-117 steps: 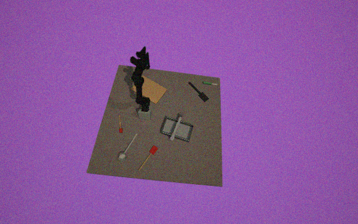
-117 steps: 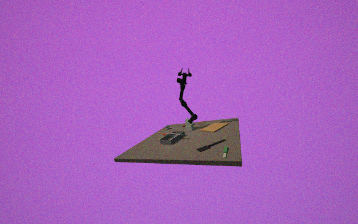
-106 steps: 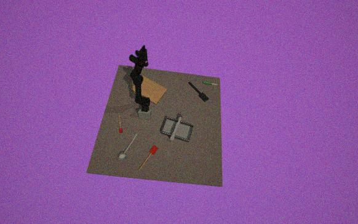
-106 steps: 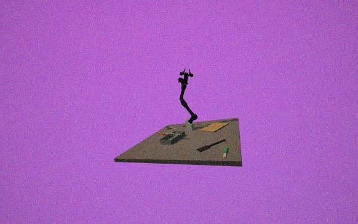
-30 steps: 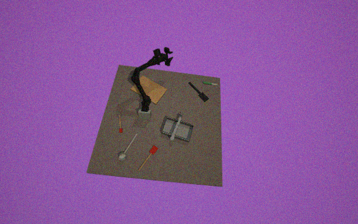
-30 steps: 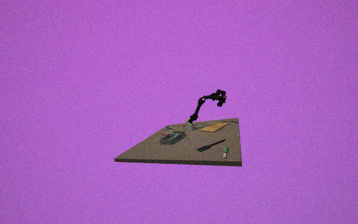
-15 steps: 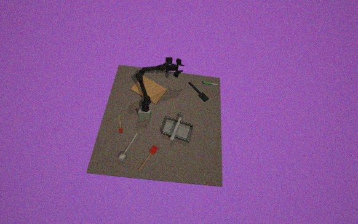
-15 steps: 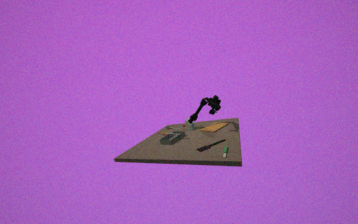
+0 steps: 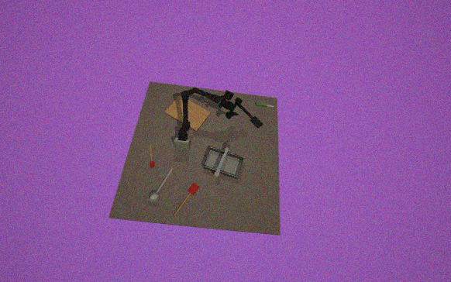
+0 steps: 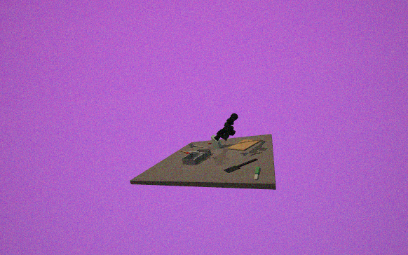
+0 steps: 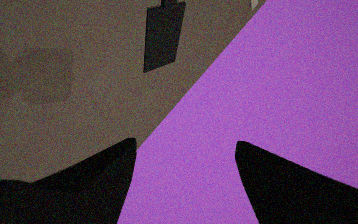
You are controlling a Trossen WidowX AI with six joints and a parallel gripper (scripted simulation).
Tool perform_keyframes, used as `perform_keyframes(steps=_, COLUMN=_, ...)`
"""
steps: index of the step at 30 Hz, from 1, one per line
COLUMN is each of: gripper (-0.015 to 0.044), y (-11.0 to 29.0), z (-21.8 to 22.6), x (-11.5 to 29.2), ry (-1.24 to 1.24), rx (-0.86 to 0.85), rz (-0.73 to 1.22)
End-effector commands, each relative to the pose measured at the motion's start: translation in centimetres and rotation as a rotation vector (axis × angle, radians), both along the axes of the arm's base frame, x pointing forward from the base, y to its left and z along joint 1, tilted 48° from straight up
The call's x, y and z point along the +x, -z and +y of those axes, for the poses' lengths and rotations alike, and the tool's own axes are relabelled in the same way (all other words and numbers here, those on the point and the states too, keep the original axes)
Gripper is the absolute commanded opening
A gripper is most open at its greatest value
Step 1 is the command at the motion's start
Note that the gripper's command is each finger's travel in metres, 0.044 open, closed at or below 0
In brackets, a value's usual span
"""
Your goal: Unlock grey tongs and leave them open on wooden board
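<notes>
The grey tongs lie closed across the roasting tin, their ends reaching past its two long rims. The wooden board lies flat behind the arm's base, partly under the arm in the top view. My gripper is open and empty. It is raised above the table, to the right of the board in the top view and well away from the tongs. The wrist view shows neither the tongs nor the board. The lock near the hinge is too small to make out.
A black spatula lies close to the gripper in view. A green-handled tool lies near the table corner. A red-headed spatula, a ladle and a small red-tipped tool lie on the tin's other side.
</notes>
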State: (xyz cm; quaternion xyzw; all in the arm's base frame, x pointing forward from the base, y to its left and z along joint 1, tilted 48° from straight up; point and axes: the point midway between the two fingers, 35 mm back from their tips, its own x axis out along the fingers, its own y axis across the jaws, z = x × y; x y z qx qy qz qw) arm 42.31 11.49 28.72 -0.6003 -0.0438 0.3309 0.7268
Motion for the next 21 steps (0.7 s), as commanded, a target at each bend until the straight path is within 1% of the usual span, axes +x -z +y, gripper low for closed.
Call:
perform_keyframes(steps=1, gripper=0.0260, y=6.6, z=-3.0, x=1.3, ry=0.010, rx=-0.014, rz=0.135)
perform_keyframes(steps=6, gripper=0.0260, y=13.2, z=-6.4, x=1.3, ry=0.019, rx=0.003, rz=0.278)
perform_keyframes(steps=11, gripper=0.0260, y=19.7, z=-9.8, x=0.0, ry=0.027, rx=0.053, rz=0.417)
perform_keyframes(steps=16, gripper=0.0260, y=25.9, z=-12.9, x=-2.7, ry=0.039, rx=0.145, rz=0.551)
perform_keyframes(steps=21, gripper=0.0260, y=31.4, z=-15.2, x=-6.9, ry=0.058, rx=0.289, rz=0.673)
